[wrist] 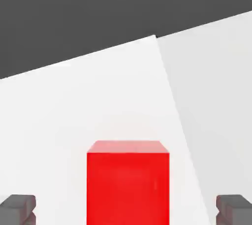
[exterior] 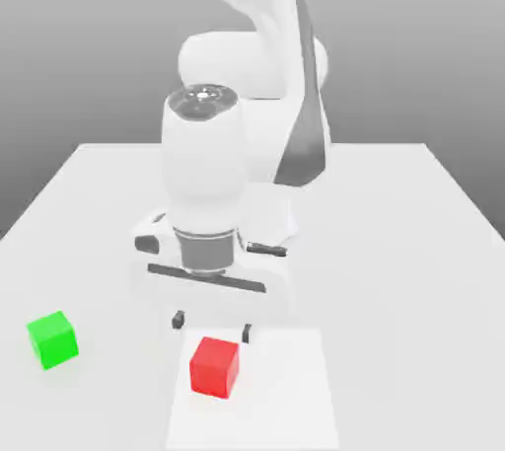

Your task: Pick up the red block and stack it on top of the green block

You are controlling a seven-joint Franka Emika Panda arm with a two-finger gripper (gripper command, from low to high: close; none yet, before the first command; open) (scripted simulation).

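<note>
A: What is the biggest thing here?

B: The white worktop (exterior: 395,232). It is wide and flat, and everything sits on it. A brighter white patch (exterior: 286,390) lies on the near part of it.

A: And after that?

B: The big white robot arm (exterior: 252,74). It stands at the back and bends down toward the front. It has a dark gray strip along one side.

A: What is at the end of the arm?

B: The hand (exterior: 212,326). It points down and hangs just above the worktop. Its two dark fingers (exterior: 179,320) are spread wide apart. Nothing is between them being squeezed.

A: Where is the red block?

B: The red block (exterior: 214,367) sits on the bright patch, just in front of the hand. In the hand view the red block (wrist: 128,182) is between the two gray fingertips (wrist: 18,208), with space on both sides. I think the fingers are a bit above it and not touching, but that is hard to tell.

A: And the green block?

B: The green block (exterior: 52,339) sits on the worktop toward the exterior view's left, well apart from the red one. Both are small cubes, about the same size.
</note>
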